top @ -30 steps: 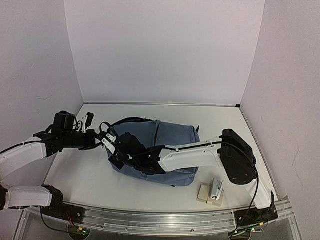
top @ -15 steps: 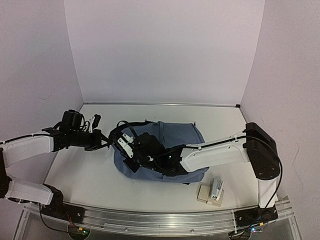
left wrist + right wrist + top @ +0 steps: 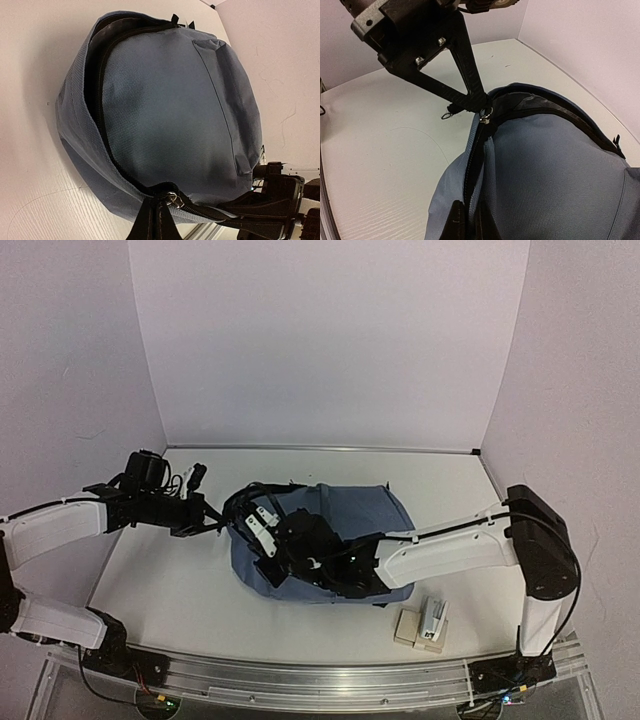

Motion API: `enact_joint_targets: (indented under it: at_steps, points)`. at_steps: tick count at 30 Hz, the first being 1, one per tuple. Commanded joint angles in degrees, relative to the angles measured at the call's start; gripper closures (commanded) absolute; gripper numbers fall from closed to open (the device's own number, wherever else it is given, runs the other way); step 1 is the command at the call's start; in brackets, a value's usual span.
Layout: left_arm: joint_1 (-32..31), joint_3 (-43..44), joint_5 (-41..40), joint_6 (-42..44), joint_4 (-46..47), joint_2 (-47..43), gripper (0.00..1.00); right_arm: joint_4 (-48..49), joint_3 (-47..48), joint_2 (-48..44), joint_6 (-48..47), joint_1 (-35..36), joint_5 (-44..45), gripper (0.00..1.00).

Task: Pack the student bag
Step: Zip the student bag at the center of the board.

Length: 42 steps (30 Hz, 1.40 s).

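Our left gripper [image 3: 155,214] clamps the student bag [image 3: 350,525] by its zip pull [image 3: 173,200]; our right gripper [image 3: 467,215] pinches the zip edge [image 3: 471,165], likely tensioning it between them.

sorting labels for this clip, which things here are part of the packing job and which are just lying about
In the job: student bag, partly unzipped; left gripper and right gripper, both shut on its zip edge.
Lying about: small beige block and small white item, untouched on the table.
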Motion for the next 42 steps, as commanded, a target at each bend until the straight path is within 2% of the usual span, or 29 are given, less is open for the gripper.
enact_joint_targets:
  at_steps: [1, 8, 11, 14, 17, 18, 20, 24, 31, 35, 42]
  points:
    - [6.0, 6.3, -17.0, 1.5, 3.4, -3.5, 1.00, -8.2, -1.7, -1.9, -1.1, 4.5, 5.1, 1.00]
    - [6.1, 9.9, -17.6, 5.2, -2.9, -2.1, 1.00, -8.6, -0.3, 2.4, -1.1, 6.5, 8.0, 1.00]
    - [6.1, 11.5, -15.5, 7.7, -4.7, -1.2, 1.00, -8.6, -0.4, 3.3, -0.4, 6.8, 8.1, 1.00]
    - [6.2, 12.7, -6.9, 10.6, -4.8, -0.8, 1.00, -8.6, -0.3, 4.4, 0.1, 7.1, 8.6, 1.00]
    - [6.1, 12.4, 3.0, 9.7, -2.2, 0.1, 1.00, -8.6, 0.4, 5.2, 1.6, 7.3, 9.9, 0.99]
    - [6.1, 12.2, 4.8, 9.4, -1.6, 0.5, 1.00, -8.5, 0.7, 4.9, 2.2, 7.3, 10.1, 0.98]
    - [6.0, 11.6, 8.4, 8.7, -0.9, 1.1, 1.00, -7.7, 1.0, 3.7, 5.8, 7.3, 9.8, 0.83]
    - [5.3, 8.8, 13.3, 6.8, 1.4, 0.7, 1.00, -5.9, 2.4, 1.8, 9.8, 7.3, 9.7, 0.64]
    - [2.4, 6.1, 14.3, 4.9, 1.0, -2.5, 1.00, -6.1, 7.6, 3.2, 12.0, 6.9, 13.4, 0.39]
    - [0.4, 5.5, 13.9, 2.7, 1.2, -4.1, 1.00, -6.7, 10.0, 4.5, 12.6, 5.2, 15.2, 0.31]
    - [-3.1, 6.0, 12.3, 0.0, 1.4, -4.0, 1.00, -6.7, 14.7, 8.3, 8.9, 3.4, 15.2, 0.31]
